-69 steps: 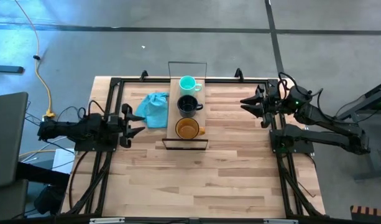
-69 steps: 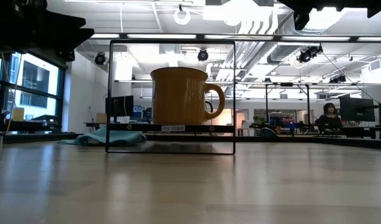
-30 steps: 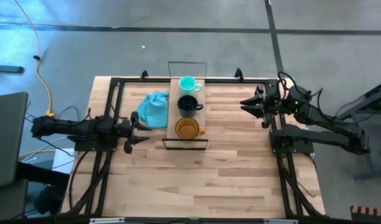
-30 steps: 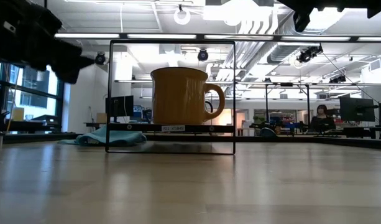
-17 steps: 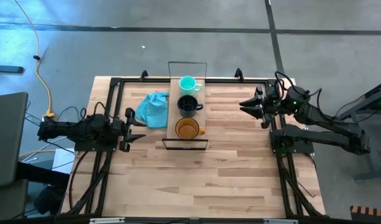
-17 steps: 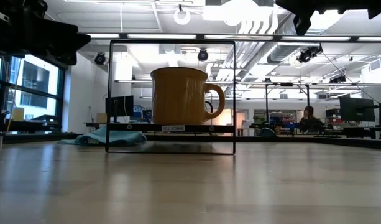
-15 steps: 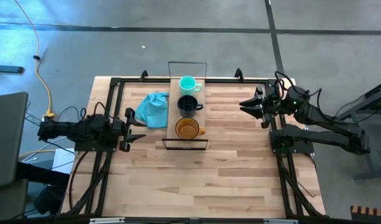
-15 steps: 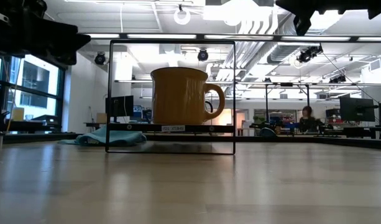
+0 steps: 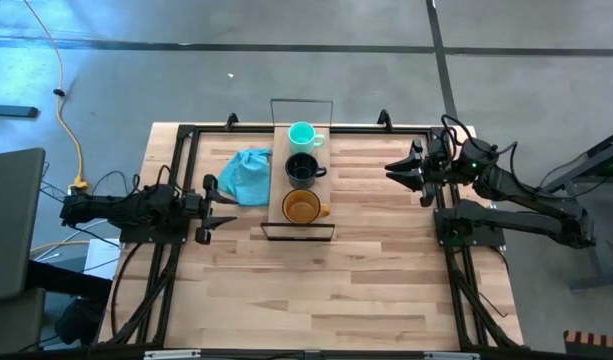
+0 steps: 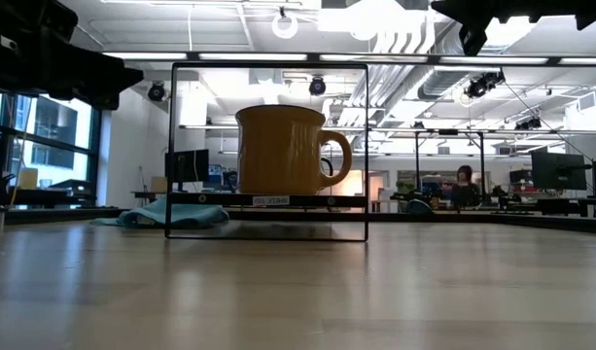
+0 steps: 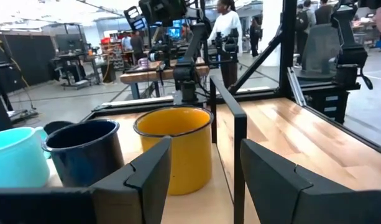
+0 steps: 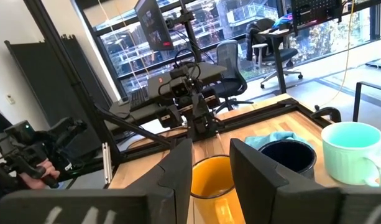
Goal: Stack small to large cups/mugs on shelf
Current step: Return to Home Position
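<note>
Though the amber mug (image 10: pixel 280 151) largely hides the black mug (image 9: pixel 302 168) at table level, left gripper (image 9: pixel 216 207) and right gripper (image 9: pixel 404 172) stand spread.

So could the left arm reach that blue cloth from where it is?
Probably yes: the blue cloth lies close to the open left gripper, with nothing standing between them.

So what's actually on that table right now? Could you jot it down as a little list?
Shelf: narrow light-wood plank with black wire ends, on the wooden tabletop
Mugs on shelf: small teal mug, black mug, large amber-orange mug, in one row
Beside shelf: crumpled light blue cloth, on the left arm's side
Left gripper: open, empty, clear of the shelf
Right gripper: open, empty, clear of the shelf
</note>
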You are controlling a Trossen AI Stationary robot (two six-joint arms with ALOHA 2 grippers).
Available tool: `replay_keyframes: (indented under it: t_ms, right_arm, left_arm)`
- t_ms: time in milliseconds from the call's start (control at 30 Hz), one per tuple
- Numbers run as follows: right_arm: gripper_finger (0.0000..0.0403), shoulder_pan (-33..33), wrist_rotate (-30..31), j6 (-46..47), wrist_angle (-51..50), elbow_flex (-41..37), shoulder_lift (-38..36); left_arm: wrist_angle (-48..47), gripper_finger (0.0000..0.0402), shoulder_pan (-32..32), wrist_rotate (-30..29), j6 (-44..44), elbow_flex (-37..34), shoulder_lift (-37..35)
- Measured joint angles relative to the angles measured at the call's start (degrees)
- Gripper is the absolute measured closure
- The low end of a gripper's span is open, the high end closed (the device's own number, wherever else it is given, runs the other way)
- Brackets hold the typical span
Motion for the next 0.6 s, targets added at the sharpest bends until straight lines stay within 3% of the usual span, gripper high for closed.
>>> replay_keyframes:
  t_ms: [600]
  right_arm:
    - [0.0304,0.00,0.16,-3.60,-2.46,0.00,-0.03]
  left_arm:
    - [0.02,0.0220,0.00,0.22,-0.42,0.00,0.00]
